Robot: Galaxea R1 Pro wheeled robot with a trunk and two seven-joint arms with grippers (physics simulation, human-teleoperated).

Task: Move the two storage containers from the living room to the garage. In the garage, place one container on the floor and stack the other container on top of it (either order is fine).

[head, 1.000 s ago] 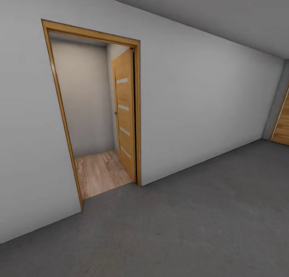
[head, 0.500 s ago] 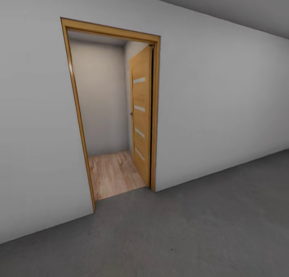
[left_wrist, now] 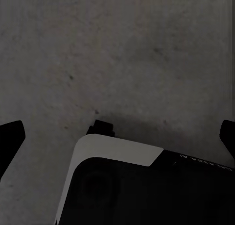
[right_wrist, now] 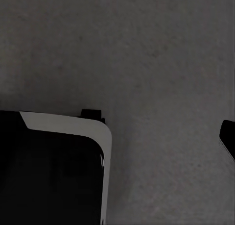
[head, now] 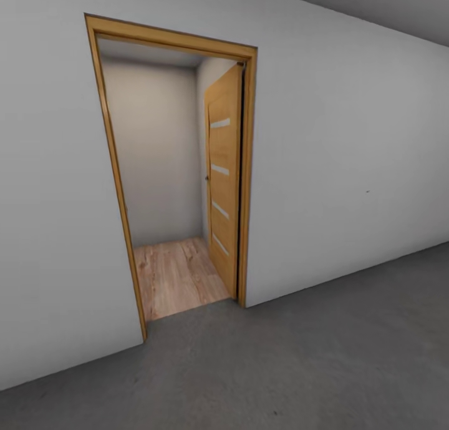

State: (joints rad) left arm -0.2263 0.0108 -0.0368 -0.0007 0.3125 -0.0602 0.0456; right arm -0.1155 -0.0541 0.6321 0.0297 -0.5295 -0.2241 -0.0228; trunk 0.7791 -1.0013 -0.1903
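The head view looked across the garage at a plain white wall (head: 349, 143) running from the left near side away to the far right, with dark grey, mottled concrete floor (head: 324, 361) spread across the near ground. Left of centre in that wall stood a doorway with a light wooden frame (head: 248, 168). Its wooden door (head: 223, 180), set with four small pale horizontal panes, was swung inward and lay against the right side of the opening. Through the doorway a small hallway showed, with a pale back wall (head: 159, 155) and light wood plank flooring (head: 178, 277) that met the concrete at the threshold. A strip of grey ceiling (head: 386, 5) crossed the far upper right corner. The two storage containers were not to be seen in any of the pictures, so their place could not be told. In the left wrist view the camera looked down on the same grey concrete, with a dark body edged in white, part of the robot (left_wrist: 147, 186), lying low in the picture. The two black fingers of the left end effector (left_wrist: 117, 141) showed at opposite edges, set wide apart with nothing between them. In the right wrist view a similar dark, white-edged part of the robot (right_wrist: 54, 166) lay over the concrete. One black fingertip (right_wrist: 227, 137) of the right end effector showed at the picture's edge, and I could not tell whether that end effector was apart or together.
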